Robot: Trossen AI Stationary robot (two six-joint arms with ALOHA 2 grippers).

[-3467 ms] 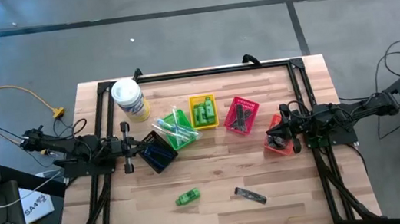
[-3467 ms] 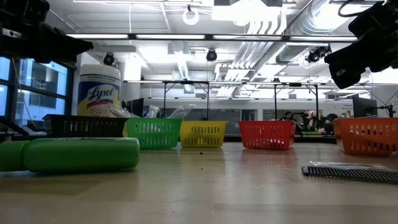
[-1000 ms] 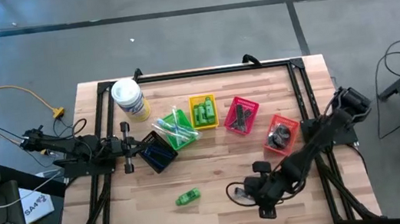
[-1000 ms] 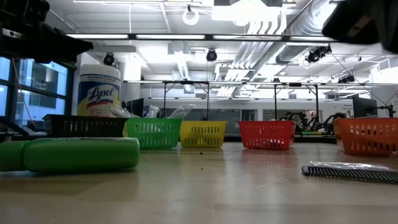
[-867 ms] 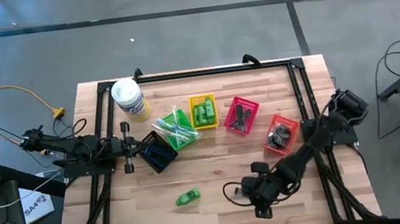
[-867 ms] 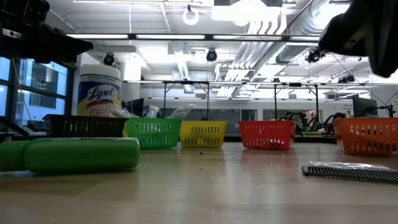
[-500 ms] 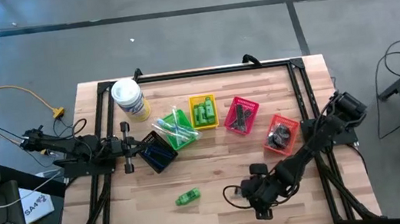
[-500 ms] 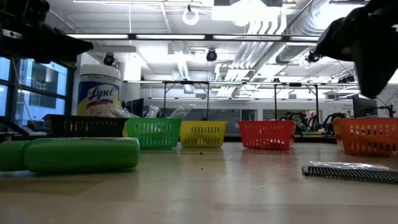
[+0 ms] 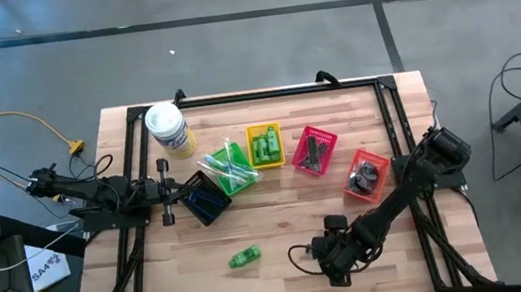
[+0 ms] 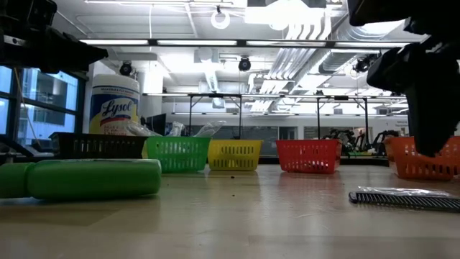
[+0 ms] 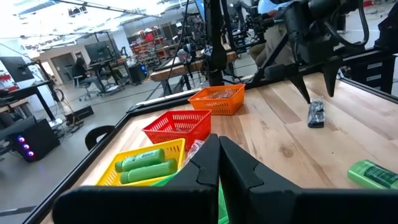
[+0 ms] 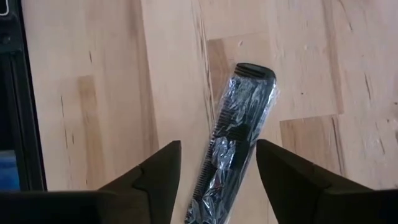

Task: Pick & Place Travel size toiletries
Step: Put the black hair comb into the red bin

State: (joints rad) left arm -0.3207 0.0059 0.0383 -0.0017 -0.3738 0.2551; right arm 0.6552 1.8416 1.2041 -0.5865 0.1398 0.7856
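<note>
A black comb (image 12: 239,124) in clear wrap lies flat on the table near its near edge, also seen in the low view (image 10: 402,199) and in the left wrist view (image 11: 316,114). My right gripper (image 12: 217,146) hangs open above the comb, pointing steeply down, one finger on each side of it and touching nothing; in the high view my right gripper (image 9: 330,256) hides the comb. A green mini bottle (image 9: 244,257) lies on its side to the left. My left gripper (image 11: 217,155) waits shut at the table's left, beside the black basket (image 9: 205,199).
A row of small baskets crosses the table's middle: green (image 9: 233,170), yellow (image 9: 265,145), red (image 9: 313,149) and orange (image 9: 365,175), each holding toiletries. A white tub (image 9: 168,130) stands at the far left. Bare wood lies around the comb and bottle.
My right gripper has come down toward the comb and shifted toward the table's near edge, sinking lower in the low view. The comb and the green bottle have stayed where they were.
</note>
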